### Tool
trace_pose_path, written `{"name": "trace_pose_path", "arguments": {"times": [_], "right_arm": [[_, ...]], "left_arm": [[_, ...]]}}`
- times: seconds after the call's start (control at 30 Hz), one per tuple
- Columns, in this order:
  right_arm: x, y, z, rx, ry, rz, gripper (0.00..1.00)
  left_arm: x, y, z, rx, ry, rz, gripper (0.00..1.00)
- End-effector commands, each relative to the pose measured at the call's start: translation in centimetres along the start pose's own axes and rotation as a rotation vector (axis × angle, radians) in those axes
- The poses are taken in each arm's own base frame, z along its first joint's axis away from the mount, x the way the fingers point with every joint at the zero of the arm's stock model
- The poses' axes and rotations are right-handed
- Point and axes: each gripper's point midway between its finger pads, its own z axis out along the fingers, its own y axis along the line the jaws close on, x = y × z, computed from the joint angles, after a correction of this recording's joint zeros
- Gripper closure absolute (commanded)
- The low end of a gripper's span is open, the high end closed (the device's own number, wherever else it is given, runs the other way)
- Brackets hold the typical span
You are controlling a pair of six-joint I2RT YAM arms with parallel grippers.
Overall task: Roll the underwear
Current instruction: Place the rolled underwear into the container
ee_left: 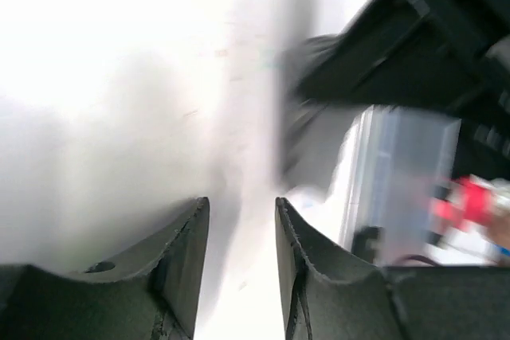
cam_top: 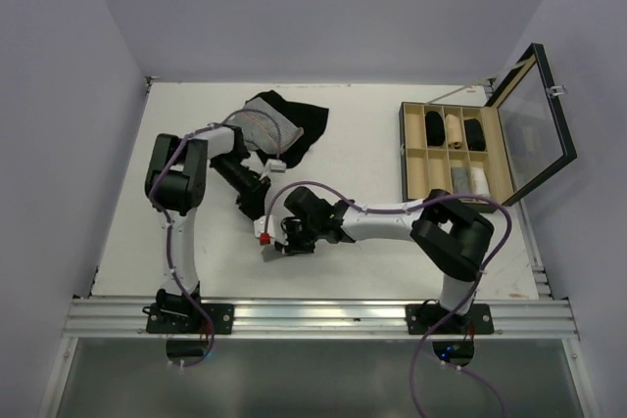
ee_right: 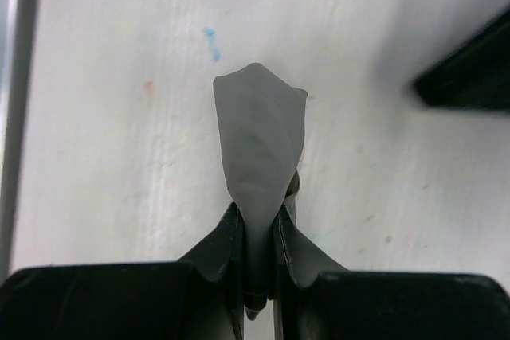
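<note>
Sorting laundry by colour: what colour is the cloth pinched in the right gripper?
The underwear is plain grey, unpatterned; the right wrist view shows it best.

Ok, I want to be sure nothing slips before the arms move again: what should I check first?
1. Right gripper pinching the underwear: ok, a grey fold is clamped in it.
2. Left gripper free of cloth: ok, jaws apart, nothing between them.
3. Clearance between the two grippers: cannot tell, they sit very close in the top view.
4. How tightly the underwear is rolled: cannot tell, only one fold shows.
5. Garment pile apart from the grippers: ok.
6. Box lid open: ok.
</note>
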Motion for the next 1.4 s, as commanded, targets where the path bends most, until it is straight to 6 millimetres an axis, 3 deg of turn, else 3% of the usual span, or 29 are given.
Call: {"name": "trace_pose_path", "arguments": {"times": [0.0, 0.03, 0.07, 0.1, 0.17, 0.2, 0.27, 0.3, 0.37, 0.43, 0.47, 0.5, 0.57, 0.6, 0.77, 0.93, 0.97, 1.03, 1.17, 1.37], "right_arm": [[1.4, 3.5, -2.8, -0.085, 0.067, 0.09, 1.0], [0.7, 2.7, -3.9, -0.063, 0.038, 0.114, 1.0], [0.5, 2.3, -4.4, -0.06, 0.025, 0.144, 1.0], [0.3, 2.2, -5.0, -0.07, 0.01, 0.207, 1.0], [0.2, -0.6, -7.2, -0.023, -0.041, 0.311, 1.0], [0.9, -2.4, -8.8, 0.002, -0.071, 0.408, 1.0], [0.7, -4.9, -11.4, 0.061, -0.128, 0.481, 1.0], [1.8, -7.0, -13.5, 0.111, -0.162, 0.571, 1.0], [2.4, -9.4, -16.2, 0.174, -0.214, 0.645, 1.0], [4.1, -12.9, -20.9, 0.286, -0.29, 0.773, 1.0], [4.9, -14.0, -22.4, 0.332, -0.311, 0.831, 1.0], [6.9, -15.9, -25.3, 0.428, -0.332, 0.884, 1.0], [9.1, -18.4, -28.9, 0.59, -0.327, 0.924, 1.0], [11.1, -19.9, -31.6, 0.711, -0.325, 0.974, 1.0], [18.1, -24.5, -41.5, 1.258, -0.185, 1.067, 1.0], [21.2, -27.0, -44.3, 1.472, -0.081, 1.101, 1.0], [22.7, -27.6, -43.4, 1.474, -0.043, 1.119, 1.0], [23.7, -28.5, -43.7, 1.524, -0.02, 1.108, 1.0], [26.3, -30.0, -40.5, 1.506, 0.042, 1.109, 1.0], [27.4, -31.0, -36.6, 1.45, 0.06, 1.135, 1.0]], "left_arm": [[-4.2, 2.2, -7.0, -0.289, -0.165, 0.259, 0.56], [-4.5, 1.8, -8.6, -0.322, -0.217, 0.272, 0.53], [-5.0, 1.3, -9.9, -0.36, -0.244, 0.293, 0.43], [-6.0, -0.2, -11.7, -0.428, -0.277, 0.362, 0.4], [-6.7, -1.8, -13.8, -0.499, -0.33, 0.396, 0.31], [-7.8, -3.7, -15.4, -0.575, -0.361, 0.473, 0.26], [-8.3, -5.6, -16.2, -0.628, -0.401, 0.498, 0.13], [-9.3, -7.6, -17.6, -0.706, -0.435, 0.579, 0.0], [-9.7, -9.5, -18.2, -0.749, -0.497, 0.566, 0.0], [-10.9, -12.4, -19.8, -0.829, -0.566, 0.65, 0.0], [-10.7, -12.7, -19.6, -0.816, -0.628, 0.543, 0.0], [-12.3, -14.3, -21.6, -0.889, -0.723, 0.585, 0.0], [-12.0, -13.8, -22.3, -0.914, -0.866, 0.34, 0.0], [-12.4, -14.8, -23.2, -0.947, -0.919, 0.355, 0.0], [-12.6, -15.3, -22.3, -0.883, -0.978, 0.344, 0.0], [-11.7, -13.3, -23.8, -1.007, -1.054, 0.244, 0.0], [-11.7, -13.2, -24.0, -1.021, -1.053, 0.251, 0.0], [-11.4, -13.1, -23.9, -1.03, -1.042, 0.246, 0.0], [-10.8, -12.4, -23.3, -1.031, -1.003, 0.231, 0.0], [-9.9, -11.2, -22.3, -1.027, -0.953, 0.194, 0.0]]}}
